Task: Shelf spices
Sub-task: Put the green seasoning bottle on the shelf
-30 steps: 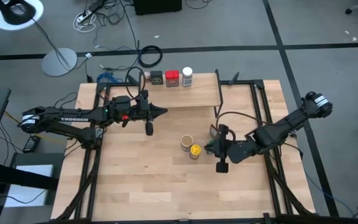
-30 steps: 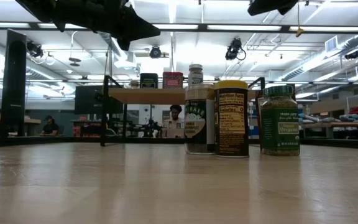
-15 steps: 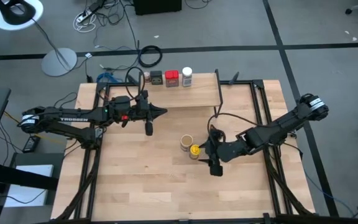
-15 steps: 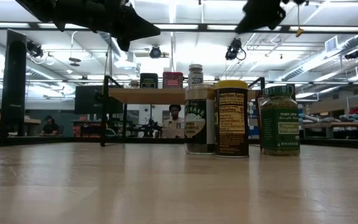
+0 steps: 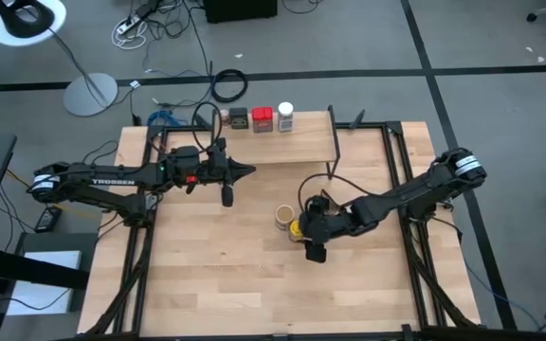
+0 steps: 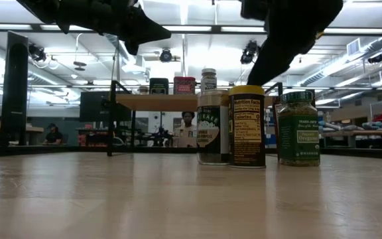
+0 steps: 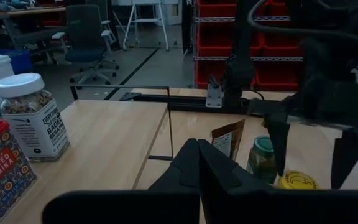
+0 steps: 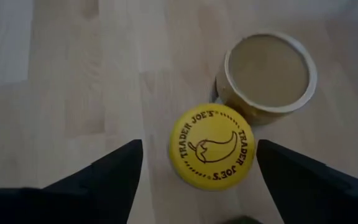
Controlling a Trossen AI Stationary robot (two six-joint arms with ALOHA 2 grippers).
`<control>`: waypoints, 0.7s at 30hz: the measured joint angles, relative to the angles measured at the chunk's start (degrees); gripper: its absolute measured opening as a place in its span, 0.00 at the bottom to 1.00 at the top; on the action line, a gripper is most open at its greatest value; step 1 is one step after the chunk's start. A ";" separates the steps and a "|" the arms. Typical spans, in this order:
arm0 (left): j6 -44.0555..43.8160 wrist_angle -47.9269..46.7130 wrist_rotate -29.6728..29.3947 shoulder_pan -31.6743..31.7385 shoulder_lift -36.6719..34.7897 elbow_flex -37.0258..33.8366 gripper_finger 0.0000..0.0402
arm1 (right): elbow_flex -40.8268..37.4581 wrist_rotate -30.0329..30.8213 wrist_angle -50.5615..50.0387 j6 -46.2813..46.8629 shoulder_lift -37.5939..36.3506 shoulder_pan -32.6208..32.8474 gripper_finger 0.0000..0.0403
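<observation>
Right gripper (image 8: pixel 197 171) hangs above the yellow-lidded jar (image 8: pixel 211 145), fingers spread either side of its lid – the jar stands upright at lower centre of the wrist frame, touching a tan-capped jar (image 8: pixel 269 70). Left gripper (image 5: pixel 245 170), pinched shut, waits farther off by the shelf (image 5: pixel 282 147)

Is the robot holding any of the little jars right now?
No, nothing. The right end effector hangs open above the round yellow-lidded jar; the left end effector is shut and empty.
</observation>
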 joint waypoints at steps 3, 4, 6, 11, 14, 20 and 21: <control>0.03 -0.02 0.12 0.00 -0.01 0.00 0.00 | 0.00 -1.35 -0.40 1.07 0.22 -1.12 0.79; 0.05 0.01 0.13 0.00 -0.02 0.00 0.00 | 0.00 -1.37 -0.39 1.30 0.22 -1.43 0.79; 0.18 -0.17 0.13 0.00 -0.02 0.00 0.00 | 0.00 -1.32 -0.45 1.30 0.22 -2.01 0.80; 0.26 0.00 0.13 0.00 -0.02 0.00 0.00 | 0.01 -2.85 -0.38 1.51 0.62 -3.23 0.80; 0.28 -0.03 0.13 0.00 -0.02 0.00 0.00 | 0.00 -3.50 -0.54 1.52 1.16 -3.58 0.79; 0.31 -0.20 0.12 0.00 -0.02 0.00 0.00 | 0.00 -4.33 -0.10 1.08 1.90 -3.67 0.78; 0.31 -0.40 0.13 0.00 -0.02 0.00 0.00 | 0.02 -4.33 -0.10 1.10 1.90 -3.67 0.78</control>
